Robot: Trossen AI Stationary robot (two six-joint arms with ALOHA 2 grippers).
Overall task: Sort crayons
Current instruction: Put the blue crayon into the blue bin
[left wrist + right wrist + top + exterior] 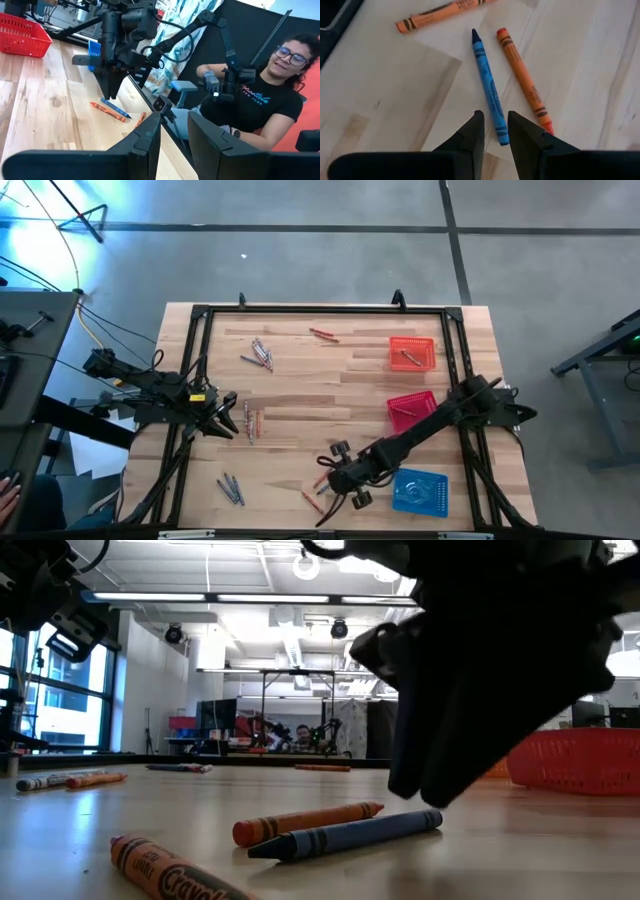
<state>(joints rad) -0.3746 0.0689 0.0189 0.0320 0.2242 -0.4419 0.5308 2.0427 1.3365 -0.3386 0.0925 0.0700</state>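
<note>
Crayons lie scattered flat on the wooden table (300, 395). A blue crayon (490, 90) lies beside an orange crayon (525, 80), with another orange one (440, 12) farther off. My right gripper (495, 127) is open, slanting down near the table's front edge. Its fingertips stand on either side of the blue crayon's blunt end (502, 137), just above it in the low view (420, 795). My left gripper (228, 425) waits open and level at the table's left, beside a few crayons (250, 420).
An orange basket (412, 352), a red basket (412, 410) and a blue basket (420, 490) stand along the right side. More crayons lie at the far middle (260, 352), (322, 334) and near the front left (232, 488). A person (260, 95) sits beyond the table's near edge.
</note>
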